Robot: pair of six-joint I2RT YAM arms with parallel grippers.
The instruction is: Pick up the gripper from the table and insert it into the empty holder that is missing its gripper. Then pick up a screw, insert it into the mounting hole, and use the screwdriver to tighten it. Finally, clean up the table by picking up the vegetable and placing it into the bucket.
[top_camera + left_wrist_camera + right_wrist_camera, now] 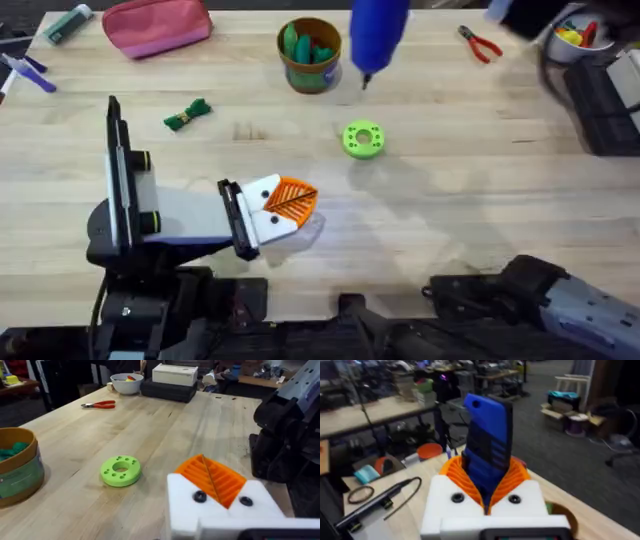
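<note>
You've got the screwdriver [487,445] clamped in your right gripper [487,491], bit hanging over the desk [480,180] near the bucket [310,56]. That reads as the tightening step: bring the bit down onto the green disc. The left gripper's orange pads meet, closed. The green disc [362,139] sits between; the vegetable [188,114] waits.

1. The bucket [310,55] stands at the far middle of the tabletop [450,190], holding several pieces.
2. The screwdriver [377,35] hangs just right of the bucket, bit down, clamped in the right gripper [487,502].
3. The disc [362,139] lies nearer, below the screwdriver.
4. The vegetable [187,113] lies left of the disc.
5. The pliers [481,44] lie at the far right.
6. The pouch [157,25] sits far left of the bucket.
7. The left gripper [290,203] rests low, near-left of the disc.
</note>
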